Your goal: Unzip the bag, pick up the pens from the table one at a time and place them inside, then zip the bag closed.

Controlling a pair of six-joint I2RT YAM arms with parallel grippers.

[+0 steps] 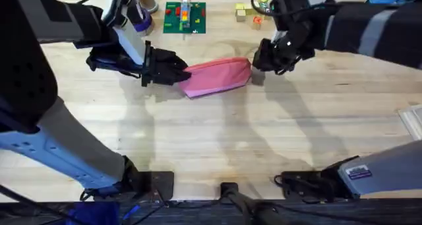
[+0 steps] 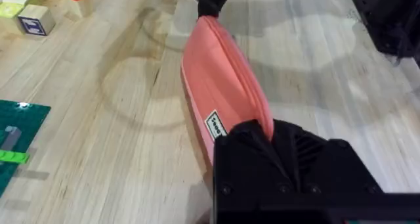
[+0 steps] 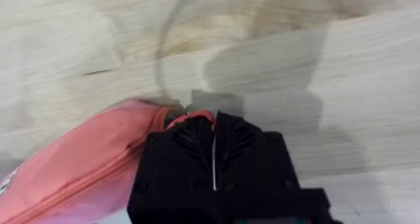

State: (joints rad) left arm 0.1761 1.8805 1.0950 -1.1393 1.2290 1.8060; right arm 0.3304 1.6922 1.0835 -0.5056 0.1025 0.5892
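I see the bag (image 1: 216,77) lying mid-table (image 1: 217,146), my left gripper (image 1: 179,74) pinched on its nine o'clock end and my right gripper (image 1: 258,61) with fingers pressed together on its three o'clock end at the zipper.

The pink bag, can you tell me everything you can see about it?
The bag is a long pink pouch that looks like soft fabric, plump in the middle and narrow at its ends. A zipper seam runs along its top, and a small white label sits on its side near one end. It lies on the wooden table, stretched between the two arms. The left end effector is shut on one end, and the right end effector is shut on the other end, right at the zipper.
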